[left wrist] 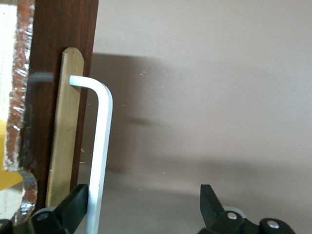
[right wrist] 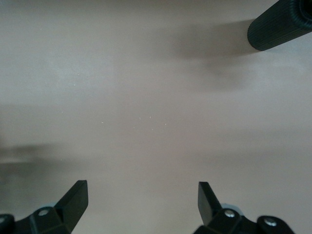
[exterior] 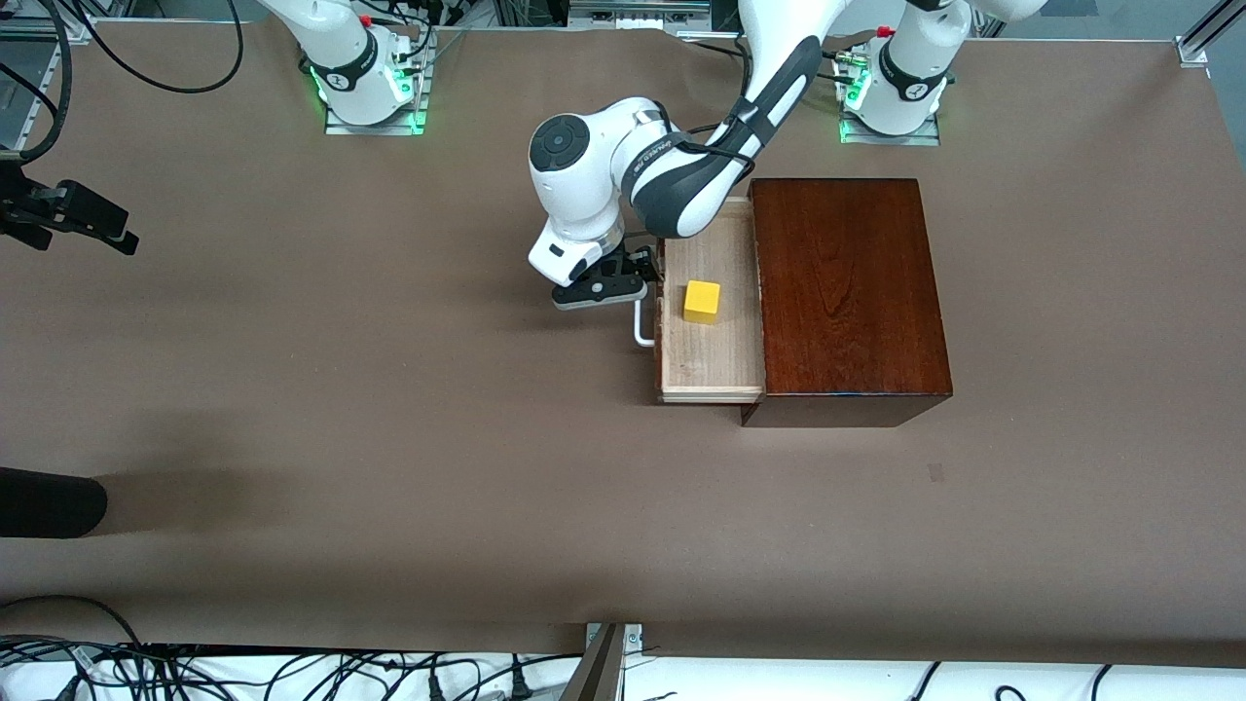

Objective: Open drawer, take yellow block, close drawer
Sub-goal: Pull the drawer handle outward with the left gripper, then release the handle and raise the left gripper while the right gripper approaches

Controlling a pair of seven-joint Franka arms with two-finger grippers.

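The dark mahogany box stands toward the left arm's end of the table. Its drawer is pulled out, and the yellow block sits in the pale wooden tray. My left gripper is open at the drawer's white handle. In the left wrist view the handle lies between the fingers, close against one fingertip, with the left gripper not closed on it. My right gripper waits open and empty over bare table at the right arm's end, and shows open in its wrist view.
A black cylinder juts in at the table's edge toward the right arm's end, nearer the front camera; it also shows in the right wrist view. Cables lie along the table's near edge.
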